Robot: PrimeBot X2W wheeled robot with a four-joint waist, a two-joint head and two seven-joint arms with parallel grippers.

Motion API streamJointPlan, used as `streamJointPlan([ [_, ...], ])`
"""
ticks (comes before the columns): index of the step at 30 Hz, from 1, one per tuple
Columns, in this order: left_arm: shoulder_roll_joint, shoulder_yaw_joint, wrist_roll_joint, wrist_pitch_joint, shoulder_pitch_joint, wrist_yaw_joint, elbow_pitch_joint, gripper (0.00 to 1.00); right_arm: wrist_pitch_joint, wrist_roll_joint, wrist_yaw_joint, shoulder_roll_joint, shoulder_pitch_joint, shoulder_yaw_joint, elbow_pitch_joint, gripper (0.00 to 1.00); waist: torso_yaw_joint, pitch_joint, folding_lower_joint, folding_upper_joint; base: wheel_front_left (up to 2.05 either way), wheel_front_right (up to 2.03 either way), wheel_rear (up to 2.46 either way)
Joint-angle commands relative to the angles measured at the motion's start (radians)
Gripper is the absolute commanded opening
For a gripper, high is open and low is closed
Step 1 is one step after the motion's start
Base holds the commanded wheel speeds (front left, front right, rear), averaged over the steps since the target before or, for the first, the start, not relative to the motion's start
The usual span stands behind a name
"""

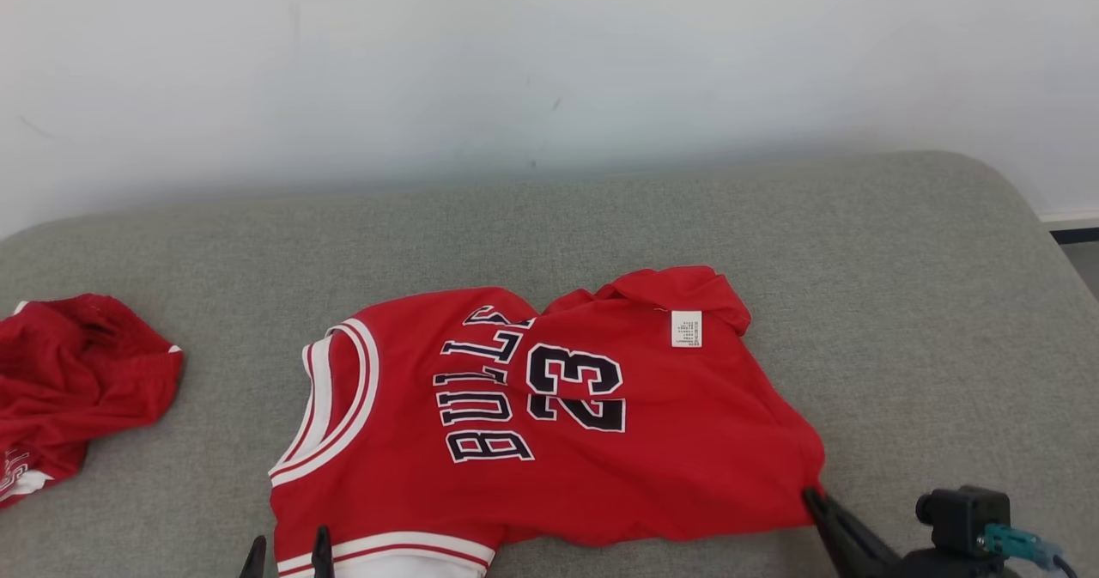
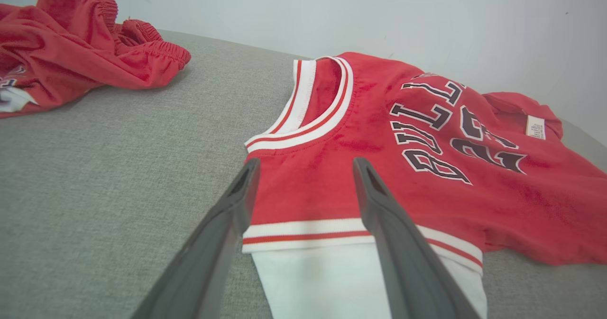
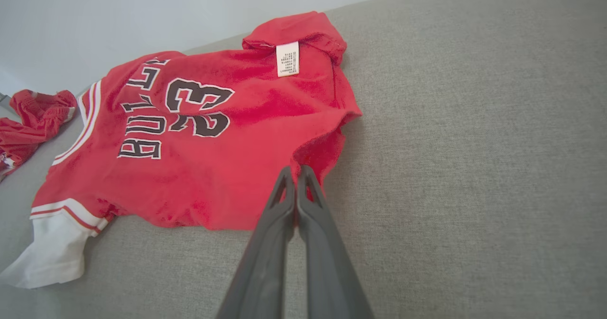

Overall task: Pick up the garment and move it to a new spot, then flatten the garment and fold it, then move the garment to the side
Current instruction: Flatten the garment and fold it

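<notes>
At the edge of the jersey (image 3: 237, 167), right jaws pinch

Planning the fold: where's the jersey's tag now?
In the head view, the tag lies on the jersey, near its far right corner, right of the 23.

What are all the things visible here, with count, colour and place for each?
jersey: one, red with white trim and dark lettering, middle of the cushion
label: one, white, on the jersey's far part
second garment: one, red, crumpled, on the cushion at the robot's left
cushion: one, grey, under both garments
wall: one, white, behind the cushion
left gripper: one, dark, open, fingers astride the jersey's white-trimmed corner
right gripper: one, dark, shut on the jersey's right edge
</notes>
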Motion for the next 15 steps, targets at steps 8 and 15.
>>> streamJointPlan([
  [8, -0.001, -0.008, 0.000, -0.003, -0.020, -0.002, 0.018, 1.00, 0.159, -0.065, 0.002, 0.061, 0.114, -0.085, -0.134, 0.00, 0.020, 0.015, 0.0000, 0.0000, 0.00, 0.00, 0.00],
  [15, -0.001, -0.017, -0.003, -0.003, -0.035, -0.004, 0.028, 1.00, 0.156, -0.113, 0.002, 0.059, 0.035, -0.091, -0.076, 0.00, 0.057, 0.019, 0.0000, 0.0000, 0.00, 0.00, 0.00],
])
